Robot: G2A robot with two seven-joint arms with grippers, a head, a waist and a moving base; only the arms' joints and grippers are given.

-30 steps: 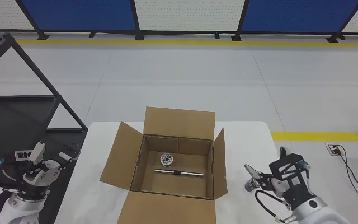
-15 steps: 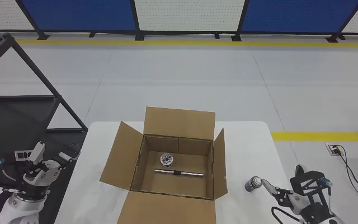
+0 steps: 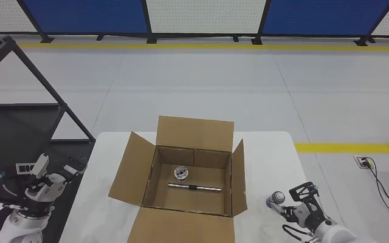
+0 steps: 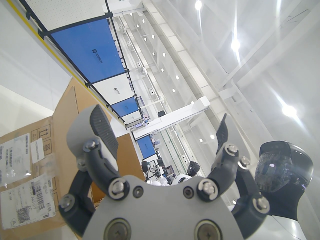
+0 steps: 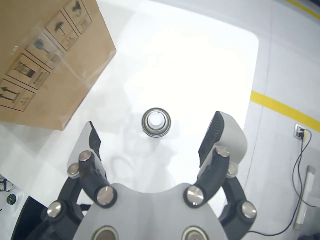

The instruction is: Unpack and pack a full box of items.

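Can (image 5: 156, 122) upright on tabletop (image 5: 190, 58), near box (image 5: 50, 51), on its right. Right pincer (image 5: 155, 122) just beside can, fingers apart, not touching. Left pincer (image 4: 162, 116) also apart, empty.

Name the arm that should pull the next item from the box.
Right, probably: the right hand faces the can, open, beside the brown cardboard box; the left hand points at the ceiling, off the white table.

Can (image 3: 277, 198) right of box (image 3: 194, 159)
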